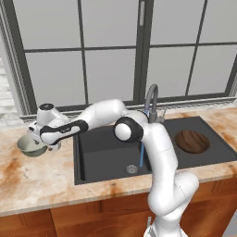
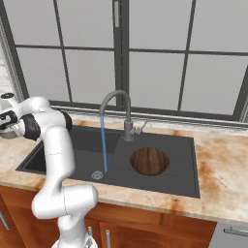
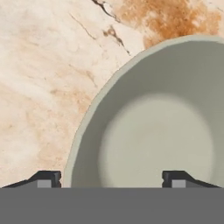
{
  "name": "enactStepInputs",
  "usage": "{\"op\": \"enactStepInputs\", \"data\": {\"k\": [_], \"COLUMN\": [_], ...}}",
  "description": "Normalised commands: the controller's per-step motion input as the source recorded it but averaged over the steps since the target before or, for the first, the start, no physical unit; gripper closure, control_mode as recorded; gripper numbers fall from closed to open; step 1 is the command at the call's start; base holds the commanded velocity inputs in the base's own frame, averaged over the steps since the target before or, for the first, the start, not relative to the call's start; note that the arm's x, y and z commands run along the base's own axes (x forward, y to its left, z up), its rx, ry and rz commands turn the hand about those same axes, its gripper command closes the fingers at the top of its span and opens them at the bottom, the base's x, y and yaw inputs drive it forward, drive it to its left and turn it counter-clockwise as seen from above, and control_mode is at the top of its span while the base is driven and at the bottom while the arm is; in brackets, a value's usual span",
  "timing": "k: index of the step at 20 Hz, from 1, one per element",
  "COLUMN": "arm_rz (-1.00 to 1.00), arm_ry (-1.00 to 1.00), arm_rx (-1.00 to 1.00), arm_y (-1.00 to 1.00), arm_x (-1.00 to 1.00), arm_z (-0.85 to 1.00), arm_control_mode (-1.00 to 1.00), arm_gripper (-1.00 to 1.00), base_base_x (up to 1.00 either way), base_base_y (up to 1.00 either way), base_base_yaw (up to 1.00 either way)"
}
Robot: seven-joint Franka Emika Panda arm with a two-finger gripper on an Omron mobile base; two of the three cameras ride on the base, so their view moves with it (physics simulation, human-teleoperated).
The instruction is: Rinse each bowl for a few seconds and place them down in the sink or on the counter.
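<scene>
Grey-green bowl: your small round pale grey-green bowl (image 1: 31, 147) with the lighter inside sits upright on the beige-and-orange marbled stone surface (image 1: 41, 178), just left of the matte black rectangular sink (image 1: 99, 157).
Claw: you have the claw (image 3: 111, 178) directly above that bowl; in the hand view its two dark fingertips (image 3: 46, 178) stand spread wide, one outside the bowl's rim and one over its inside, pinching nothing.
Arm: your white arm (image 1: 152, 152) reaches from the front of the sink across its left edge to the bowl.
Brown bowl: you can see the dark brown shallow round bowl (image 2: 149, 161) lying in the sink's shallower side section, to the right of the deep basin.
Tap: the grey gooseneck tap (image 2: 121, 111) stands at the back of the sink, and a thin blue stream of water (image 2: 104, 145) falls from its spout beside the round steel drain (image 2: 97, 175).
Window: a dark-framed window (image 2: 145, 53) rises behind the sink.
</scene>
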Motion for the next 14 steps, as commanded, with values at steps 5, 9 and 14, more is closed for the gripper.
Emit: {"op": "enactStepInputs", "data": {"k": [5, 9, 14], "arm_rz": [0.00, -0.05, -0.09], "arm_ry": [0.00, 0.03, 0.01], "arm_rx": [0.00, 0.00, 0.00], "arm_y": [0.08, -0.02, -0.41], "arm_x": [0.09, -0.13, -0.52], "arm_z": [-0.04, 0.00, -0.03], "arm_control_mode": [-1.00, -1.00, -1.00], "arm_gripper": [1.00, 1.00, 1.00], "base_base_x": [0.00, 0.00, 0.00], "base_base_y": [0.00, 0.00, 0.00], "base_base_yaw": [0.00, 0.00, 0.00]}}
